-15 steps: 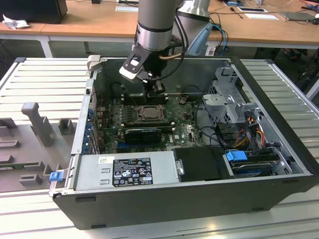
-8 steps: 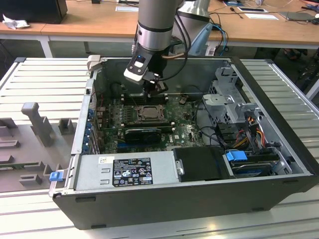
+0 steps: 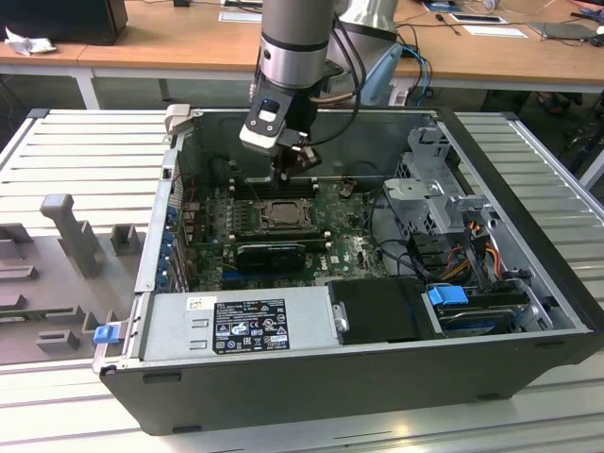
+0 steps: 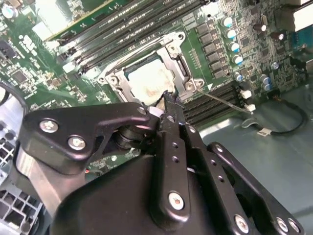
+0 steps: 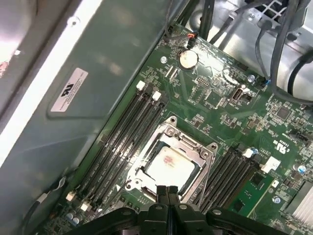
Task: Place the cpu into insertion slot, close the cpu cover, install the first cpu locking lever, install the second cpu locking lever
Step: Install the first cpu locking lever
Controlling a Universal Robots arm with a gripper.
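The cpu (image 5: 168, 164) lies flat in the insertion slot (image 3: 281, 213), its pale face showing through the window of the cpu cover (image 5: 196, 148). The cover's silvery frame lies down around the chip in both wrist views, with the cpu (image 4: 146, 81) under the cover (image 4: 178, 61). My gripper (image 5: 167, 192) is shut with nothing between its fingers. Its tips hang just over one edge of the socket, seen as the gripper (image 4: 168, 98) and the gripper (image 3: 286, 175). A thin metal locking lever (image 4: 222, 102) sticks out from a socket corner across the memory slots.
Long black memory slots (image 5: 124, 142) flank the socket on two sides. A black card (image 3: 272, 253), the power supply (image 3: 241, 324), a drive cage (image 3: 434, 184) and cables (image 3: 472, 255) crowd the case. The case wall (image 5: 98, 73) stands close behind the slots.
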